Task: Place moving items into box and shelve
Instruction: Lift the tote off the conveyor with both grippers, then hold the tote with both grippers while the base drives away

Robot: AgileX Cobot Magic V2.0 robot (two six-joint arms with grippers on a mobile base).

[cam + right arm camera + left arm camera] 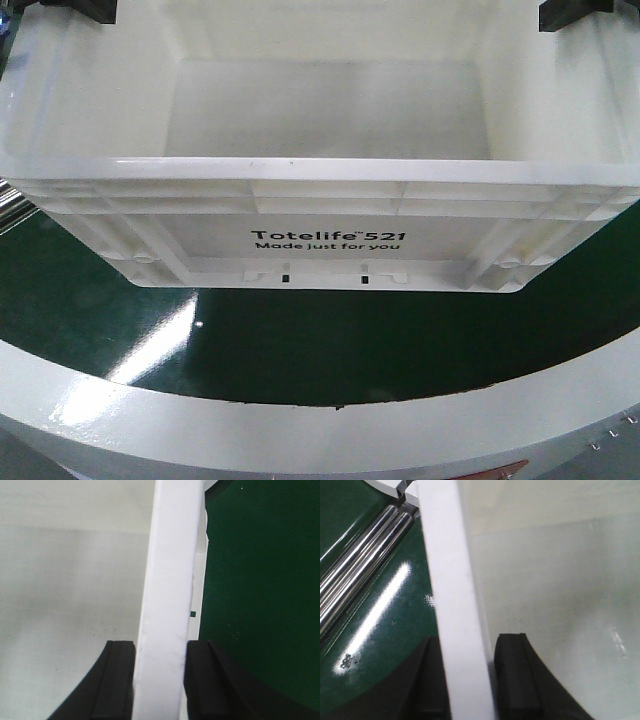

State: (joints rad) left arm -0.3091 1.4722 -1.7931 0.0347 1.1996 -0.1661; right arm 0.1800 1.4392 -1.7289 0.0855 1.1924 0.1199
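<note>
The box (320, 172) is a large white crate with black "Totelife 521" print, and it fills the upper part of the front view. No moving items show on the part of its floor that I can see. My left gripper (85, 10) clamps the box's left rim (450, 580), one black finger (517, 670) inside the wall and the other outside. My right gripper (575, 12) is shut on the right rim (172, 555), with the fingers (120, 680) pressed against both sides. In the wrist views the left gripper (467, 645) and the right gripper (160, 647) both straddle the rim.
Below the box lies a dark green glossy belt (300, 340) bordered by a curved white edge (200, 425) near the camera. Shiny metal rollers (360, 565) run beside the box's left wall.
</note>
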